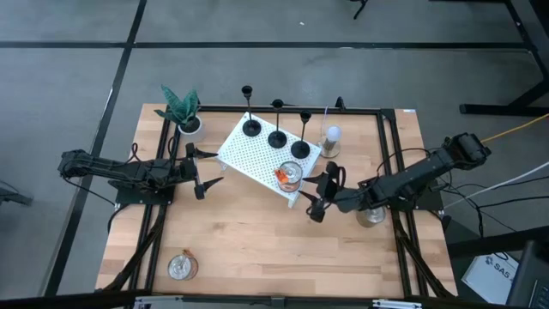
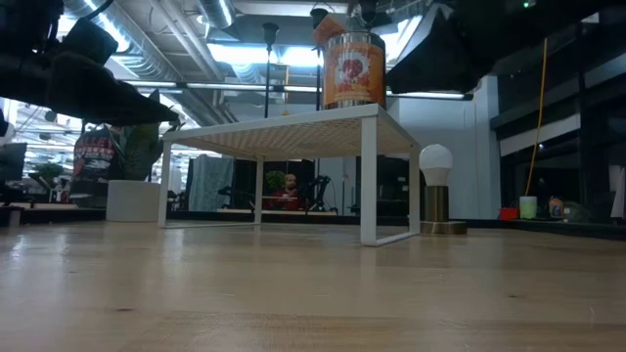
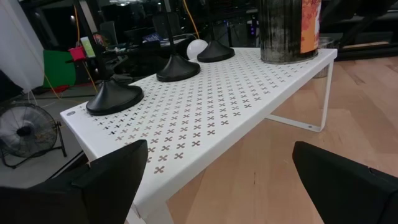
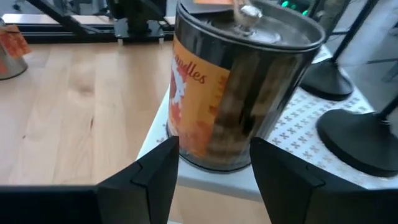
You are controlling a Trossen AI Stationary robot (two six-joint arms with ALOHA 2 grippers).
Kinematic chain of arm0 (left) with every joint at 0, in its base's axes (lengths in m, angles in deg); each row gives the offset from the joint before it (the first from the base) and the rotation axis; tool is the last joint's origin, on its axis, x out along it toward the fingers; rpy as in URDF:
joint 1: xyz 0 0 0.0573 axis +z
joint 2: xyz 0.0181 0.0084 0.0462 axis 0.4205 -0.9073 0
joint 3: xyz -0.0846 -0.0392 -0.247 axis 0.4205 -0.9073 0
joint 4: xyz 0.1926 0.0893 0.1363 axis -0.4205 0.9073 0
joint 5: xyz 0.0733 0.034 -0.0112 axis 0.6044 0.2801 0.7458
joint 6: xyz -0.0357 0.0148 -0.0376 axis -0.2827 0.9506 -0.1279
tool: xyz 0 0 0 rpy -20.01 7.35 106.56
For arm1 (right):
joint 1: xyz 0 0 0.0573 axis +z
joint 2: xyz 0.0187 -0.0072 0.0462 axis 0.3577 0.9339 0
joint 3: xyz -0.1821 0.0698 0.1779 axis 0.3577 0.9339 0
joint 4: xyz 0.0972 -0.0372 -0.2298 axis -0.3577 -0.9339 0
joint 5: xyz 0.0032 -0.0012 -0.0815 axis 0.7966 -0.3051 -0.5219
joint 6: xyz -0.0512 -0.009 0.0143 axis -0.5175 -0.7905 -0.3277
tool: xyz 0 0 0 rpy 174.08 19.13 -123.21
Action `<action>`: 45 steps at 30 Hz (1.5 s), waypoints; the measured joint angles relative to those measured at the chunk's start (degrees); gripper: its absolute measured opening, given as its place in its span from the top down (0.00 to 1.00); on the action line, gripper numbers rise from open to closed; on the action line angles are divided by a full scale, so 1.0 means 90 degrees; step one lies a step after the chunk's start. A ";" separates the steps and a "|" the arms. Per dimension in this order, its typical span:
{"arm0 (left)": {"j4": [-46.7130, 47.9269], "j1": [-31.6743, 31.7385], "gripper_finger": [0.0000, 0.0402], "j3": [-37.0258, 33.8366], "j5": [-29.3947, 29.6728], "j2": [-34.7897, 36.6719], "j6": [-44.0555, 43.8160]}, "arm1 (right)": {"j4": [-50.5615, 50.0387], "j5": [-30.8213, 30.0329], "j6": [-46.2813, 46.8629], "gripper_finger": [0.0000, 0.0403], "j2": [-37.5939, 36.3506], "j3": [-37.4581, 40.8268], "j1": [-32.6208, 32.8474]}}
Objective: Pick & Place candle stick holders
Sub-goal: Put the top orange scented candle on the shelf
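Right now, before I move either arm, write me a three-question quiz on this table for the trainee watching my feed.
1. True or false: all three matte black metal candle stick holders stand on the white perforated metal shelf.
2. What shares that shelf with them? A) a potted plant B) an orange-labelled metal tin C) a glass jar
3. Fill in: the right gripper sits nearest the ____, and both it and the left gripper have open, empty jaws.

Key: 1 true; 2 B; 3 tin.
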 joint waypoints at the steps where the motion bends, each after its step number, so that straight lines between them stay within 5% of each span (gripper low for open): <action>1: 0.0001 0.0000 0.00 -0.0001 -0.0001 0.0000 0.0000 | 0.0000 0.0130 0.0010 0.50 0.0000 0.0000 -0.0070; 18: -0.0001 -0.0001 0.00 0.0001 0.0004 0.0000 0.0000 | 0.1185 0.1841 -0.0557 0.50 0.0475 -0.0002 -0.1172; 24: 0.0001 0.0000 0.00 -0.0001 0.0005 0.0000 0.0000 | 0.1749 0.1859 -0.0859 0.49 0.0809 -0.0008 -0.1341; 36: -0.0001 -0.0001 0.00 0.0000 0.0007 0.0000 0.0000 | 0.0571 0.1568 -0.0237 0.49 0.0814 -0.0694 -0.0869; 45: -0.0001 -0.0001 0.00 -0.0001 0.0007 -0.0002 0.0000 | 0.0696 0.1375 -0.0322 0.49 0.0895 -0.0726 -0.0817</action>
